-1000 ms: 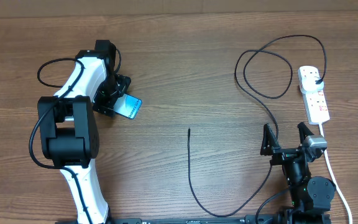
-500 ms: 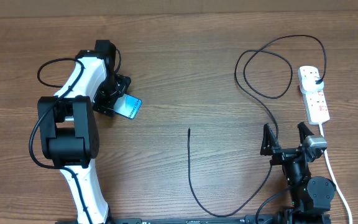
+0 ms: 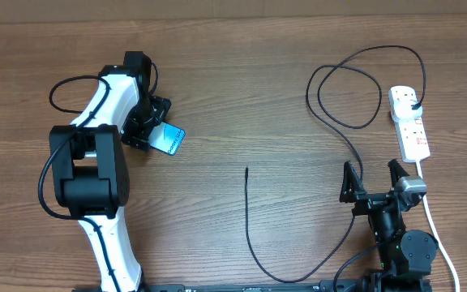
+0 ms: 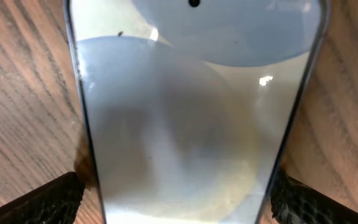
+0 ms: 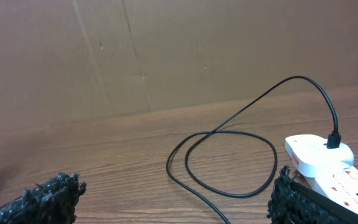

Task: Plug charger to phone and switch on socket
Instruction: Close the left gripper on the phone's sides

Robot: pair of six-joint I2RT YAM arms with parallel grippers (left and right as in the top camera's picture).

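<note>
Phone (image 3: 169,139) upper left, long axis approx left-right, free end pointing right; other end hidden under left gripper (image 4: 174,202), jaws wide astride it, no clear grip. Right gripper (image 3: 371,172) wide open, empty.

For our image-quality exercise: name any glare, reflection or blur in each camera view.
Left wrist: the phone fills the frame, its glossy face mirroring hazy shapes and a bright glint. Overhead: even light, the charger crisp. Right wrist: the end effector fingertips cropped by the bottom edge, the socket sharp.
</note>
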